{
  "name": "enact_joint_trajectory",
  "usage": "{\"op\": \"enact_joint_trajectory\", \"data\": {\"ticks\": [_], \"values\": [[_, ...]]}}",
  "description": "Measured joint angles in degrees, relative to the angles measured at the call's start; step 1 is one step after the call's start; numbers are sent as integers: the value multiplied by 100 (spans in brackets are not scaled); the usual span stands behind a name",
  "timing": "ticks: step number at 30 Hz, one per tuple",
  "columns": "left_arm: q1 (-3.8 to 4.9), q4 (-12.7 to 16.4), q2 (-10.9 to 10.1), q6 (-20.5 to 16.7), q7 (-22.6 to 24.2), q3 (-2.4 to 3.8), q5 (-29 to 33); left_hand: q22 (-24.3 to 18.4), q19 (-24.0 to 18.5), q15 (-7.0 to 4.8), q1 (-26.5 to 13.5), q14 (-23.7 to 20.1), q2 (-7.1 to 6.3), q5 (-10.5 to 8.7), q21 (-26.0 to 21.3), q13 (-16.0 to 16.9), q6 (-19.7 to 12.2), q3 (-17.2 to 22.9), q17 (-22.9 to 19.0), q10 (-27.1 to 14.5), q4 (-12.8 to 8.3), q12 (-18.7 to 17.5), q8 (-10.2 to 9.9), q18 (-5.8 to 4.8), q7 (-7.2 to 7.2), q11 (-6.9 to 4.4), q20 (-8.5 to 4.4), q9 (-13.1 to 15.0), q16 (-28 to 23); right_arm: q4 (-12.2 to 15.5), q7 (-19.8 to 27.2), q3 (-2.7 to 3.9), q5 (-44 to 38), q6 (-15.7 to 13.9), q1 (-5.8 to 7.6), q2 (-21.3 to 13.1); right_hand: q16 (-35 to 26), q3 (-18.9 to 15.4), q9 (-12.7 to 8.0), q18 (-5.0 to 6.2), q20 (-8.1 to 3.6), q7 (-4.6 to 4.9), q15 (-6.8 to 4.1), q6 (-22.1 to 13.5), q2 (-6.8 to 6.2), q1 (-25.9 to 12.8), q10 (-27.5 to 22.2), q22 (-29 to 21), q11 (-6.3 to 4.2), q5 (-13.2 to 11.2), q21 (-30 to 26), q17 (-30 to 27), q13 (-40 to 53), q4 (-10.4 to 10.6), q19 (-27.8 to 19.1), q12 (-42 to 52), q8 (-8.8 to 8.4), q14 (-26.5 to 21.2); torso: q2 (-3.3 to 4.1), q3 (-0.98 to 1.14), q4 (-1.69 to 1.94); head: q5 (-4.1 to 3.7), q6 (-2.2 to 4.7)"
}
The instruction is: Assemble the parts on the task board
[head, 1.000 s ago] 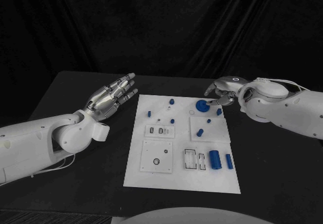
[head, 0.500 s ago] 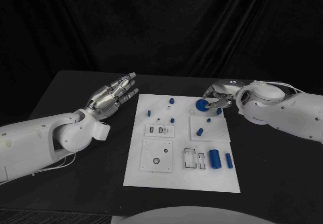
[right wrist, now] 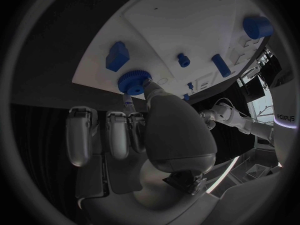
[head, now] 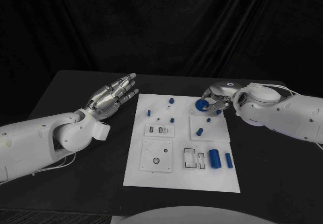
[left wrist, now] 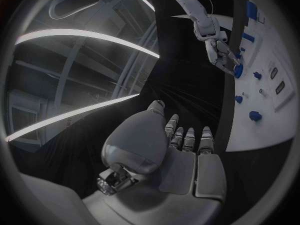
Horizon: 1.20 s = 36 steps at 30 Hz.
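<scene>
The white task board [head: 180,179] lies in the middle of the black table. At its far right corner my right hand [head: 221,99] pinches a blue gear [head: 201,105] between thumb and finger, just over the board. In the right wrist view the gear [right wrist: 134,81] sits at the fingertips [right wrist: 150,87], next to a blue block [right wrist: 117,55] on the board [right wrist: 187,20]. My left hand [head: 114,95] hovers left of the board, fingers straight and apart, holding nothing. In the left wrist view its palm [left wrist: 184,155] faces the board [left wrist: 262,120].
Several blue parts are on the board: a large cylinder [head: 214,159] and a slimmer one [head: 229,161] near the front right, a peg [head: 200,132] mid-right, small pegs [head: 172,101] at the back. White inset plates [head: 157,156] lie at the front left.
My right hand has crept left over the board's far corner, keeping its fingers closed at the blue gear. The left hand has not moved.
</scene>
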Motion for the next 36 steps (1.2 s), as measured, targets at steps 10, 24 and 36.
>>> {"op": "enact_joint_trajectory", "data": {"ticks": [10,24,36], "values": [[0,-4,-2,24,-34,0,0,0,0,0,0,0,0,0,0,1,-21,0,1,0,0,0,0,0,21,0,0,0,0,-79,66,22,6,-27,-25,74,0,111,291,1,0,0,0,239,85,127,0,0,0,1569,0,0,0,-112,0,0,385,0,-3,-1,0,15,-16],[0,-10,-31,51,-81,0,-1,1,0,3,0,3,0,0,0,3,-21,0,3,0,0,0,0,0,21,0,0,0,0,23,218,14,12,-132,-46,10,0,250,286,0,-42,76,-62,314,99,106,11,-1,-72,2495,-21,-1,3,-305,1,0,440,1,-3,-1,1,19,-26],[0,-17,-34,77,-135,0,0,1,21,82,0,1,0,22,0,4,-21,33,4,-21,0,0,0,0,21,20,21,-1,0,397,269,-14,-2,-193,37,-91,0,239,286,0,-42,75,-62,313,103,41,11,-1,-72,2295,-21,-1,3,-320,0,0,520,1,-6,-1,-12,20,-29]]}}
